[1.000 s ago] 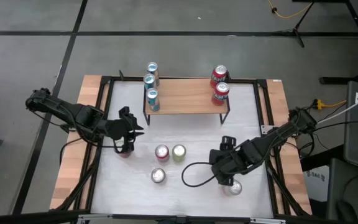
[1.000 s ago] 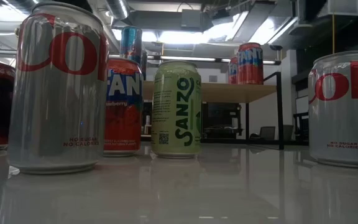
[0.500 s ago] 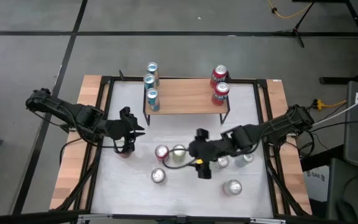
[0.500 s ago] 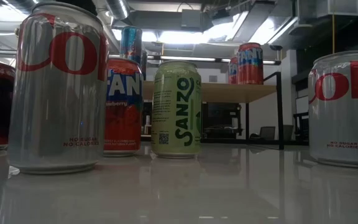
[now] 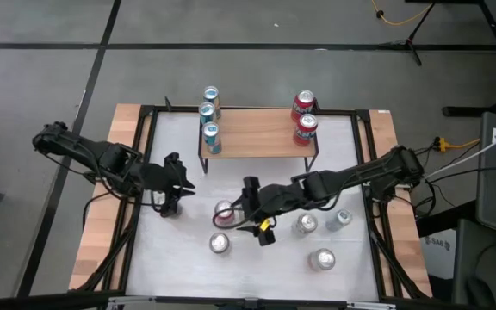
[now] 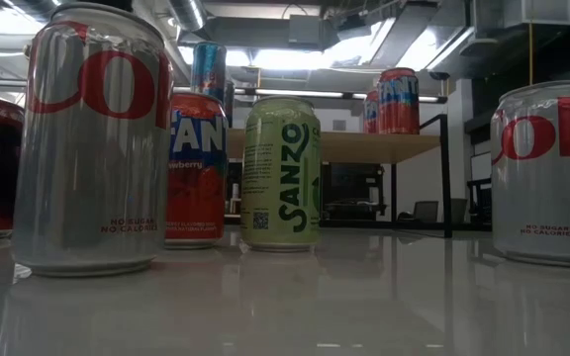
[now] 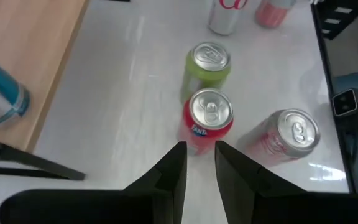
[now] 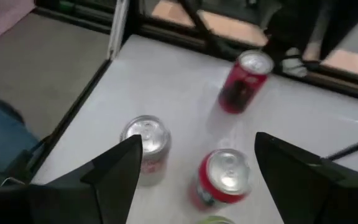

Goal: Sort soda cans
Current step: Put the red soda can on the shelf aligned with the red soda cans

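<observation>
Five soda cans stand on the wooden shelf (image 5: 257,142): three light blue cans (image 5: 212,136) in a line at its left end and two red cans (image 5: 306,127) at its right end. The other cans stand upright on the white table (image 5: 179,267) in front of the shelf.

The right gripper (image 5: 250,204) hangs in front of the shelf's middle, its fingers (image 8: 114,168) spread wide and clamped on nothing. In the right wrist view the red Fanta can (image 8: 225,174) stands just ahead of the gap between them, untouched, with a silver Coke can (image 8: 145,146) beside it. From above, the Fanta can shows just beside this gripper on its left, and the pale green Sanzo can (image 6: 281,173) is covered by it. Three more silver cans (image 5: 324,258) stand in front of the shelf's right end, well apart from the gripper.

The left gripper (image 5: 170,185) waits in front of the shelf's left end. Its fingers (image 7: 169,174) stand close together with only a narrow slit, and nothing sits between them. A dark red can (image 8: 244,81) stands near it, not touching.
</observation>
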Robot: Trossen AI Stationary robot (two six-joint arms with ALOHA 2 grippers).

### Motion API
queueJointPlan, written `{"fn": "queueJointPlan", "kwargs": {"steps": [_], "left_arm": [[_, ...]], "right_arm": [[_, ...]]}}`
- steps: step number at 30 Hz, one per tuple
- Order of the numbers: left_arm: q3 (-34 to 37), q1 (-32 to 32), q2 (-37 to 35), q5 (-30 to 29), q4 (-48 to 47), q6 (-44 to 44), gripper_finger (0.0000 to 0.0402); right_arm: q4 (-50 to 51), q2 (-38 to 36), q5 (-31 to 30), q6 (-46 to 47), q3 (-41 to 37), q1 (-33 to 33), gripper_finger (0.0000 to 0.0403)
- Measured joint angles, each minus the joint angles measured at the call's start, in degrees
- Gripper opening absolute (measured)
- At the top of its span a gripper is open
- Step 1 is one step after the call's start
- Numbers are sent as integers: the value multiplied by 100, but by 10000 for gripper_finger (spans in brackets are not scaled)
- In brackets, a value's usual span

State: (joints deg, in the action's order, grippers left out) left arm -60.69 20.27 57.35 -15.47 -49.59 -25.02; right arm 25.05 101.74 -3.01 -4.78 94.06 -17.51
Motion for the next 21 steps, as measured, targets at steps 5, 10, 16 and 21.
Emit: {"fn": "queueJointPlan", "kwargs": {"steps": [5, 10, 16, 21], "left_arm": [[-2, 0, -352, -31, -118, -129, 76], [-2, 0, -612, -45, -116, -244, 76], [-2, 0, -688, -48, -118, -313, 76], [-2, 0, -681, -48, -118, -313, 76]], "right_arm": [[-270, 374, 469, -186, -2, 229, 303], [-351, 736, 787, -200, -2, 509, 303], [-456, 1091, 910, -216, -2, 684, 303], [-471, 1280, 893, -219, -2, 711, 303]]}}
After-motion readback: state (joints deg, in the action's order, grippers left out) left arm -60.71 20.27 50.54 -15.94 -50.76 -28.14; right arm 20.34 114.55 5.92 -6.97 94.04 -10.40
